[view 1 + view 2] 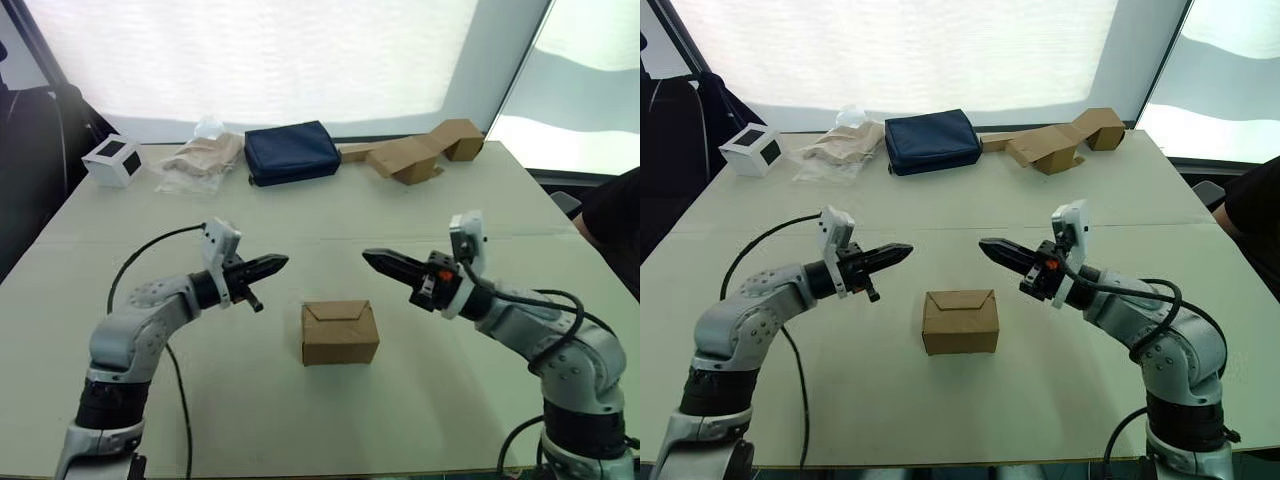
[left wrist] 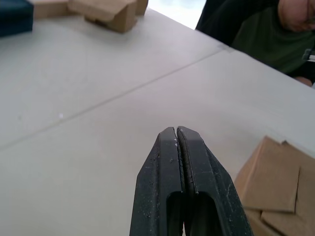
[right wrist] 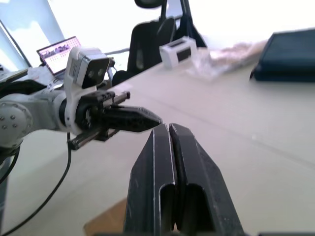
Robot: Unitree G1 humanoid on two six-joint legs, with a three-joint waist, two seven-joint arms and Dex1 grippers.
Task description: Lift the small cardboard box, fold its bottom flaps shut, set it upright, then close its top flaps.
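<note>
The small cardboard box (image 1: 340, 333) sits on the table (image 1: 300, 210) between the left gripper (image 1: 281, 263) and right gripper (image 1: 370, 257), both pinched together, empty

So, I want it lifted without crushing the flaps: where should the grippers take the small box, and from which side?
Likely by its two short end walls, one gripper from each side. The box sits flat on the table, folded flaps up, between the left gripper and right gripper. Both jaws are shut, so they must open or press flat.
</note>
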